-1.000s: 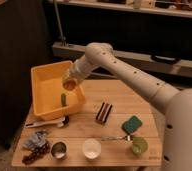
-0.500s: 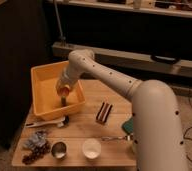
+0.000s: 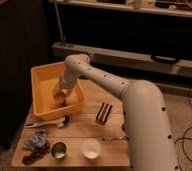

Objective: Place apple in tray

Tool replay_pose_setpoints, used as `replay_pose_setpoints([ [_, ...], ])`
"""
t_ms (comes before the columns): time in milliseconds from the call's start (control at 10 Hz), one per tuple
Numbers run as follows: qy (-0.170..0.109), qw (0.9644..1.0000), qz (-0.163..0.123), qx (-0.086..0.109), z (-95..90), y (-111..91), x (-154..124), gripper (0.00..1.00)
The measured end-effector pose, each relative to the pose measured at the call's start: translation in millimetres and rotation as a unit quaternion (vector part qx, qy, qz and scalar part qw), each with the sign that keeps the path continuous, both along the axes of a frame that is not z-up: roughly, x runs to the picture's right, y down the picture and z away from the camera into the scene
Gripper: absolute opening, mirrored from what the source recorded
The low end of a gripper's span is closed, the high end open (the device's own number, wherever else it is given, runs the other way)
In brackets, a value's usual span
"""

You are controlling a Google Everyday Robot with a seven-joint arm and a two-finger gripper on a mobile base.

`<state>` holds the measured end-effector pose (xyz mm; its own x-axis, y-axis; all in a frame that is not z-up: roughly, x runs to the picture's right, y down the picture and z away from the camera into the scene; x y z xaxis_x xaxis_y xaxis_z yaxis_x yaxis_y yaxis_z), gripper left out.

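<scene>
The yellow-orange tray [image 3: 42, 76] stands at the back left of the wooden table. My gripper [image 3: 59, 95] reaches down inside it, near the tray's front wall. The reddish-orange apple [image 3: 62, 96] shows at the gripper's tip, low inside the tray. The white arm runs from the right of the view across the table to the tray.
A small white bowl [image 3: 91, 148] and a small metal cup [image 3: 58, 149] stand at the front. A dark grape cluster [image 3: 33, 156], a crumpled wrapper [image 3: 38, 142] and a spoon [image 3: 50, 122] lie at the left. A dark bar [image 3: 104, 112] lies mid-table.
The arm has swung left and lowered. The gripper with the apple went from above the tray's right rim down into the tray.
</scene>
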<state>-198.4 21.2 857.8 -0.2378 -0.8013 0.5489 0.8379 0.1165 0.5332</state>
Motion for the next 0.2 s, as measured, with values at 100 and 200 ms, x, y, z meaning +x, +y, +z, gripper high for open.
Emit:
replay_pose_setpoints([
  [100, 0.0, 1.0, 0.0, 0.0, -0.2, -0.1, -0.7, 0.8],
  [200, 0.0, 1.0, 0.0, 0.0, -0.2, 0.1, -0.8, 0.8],
])
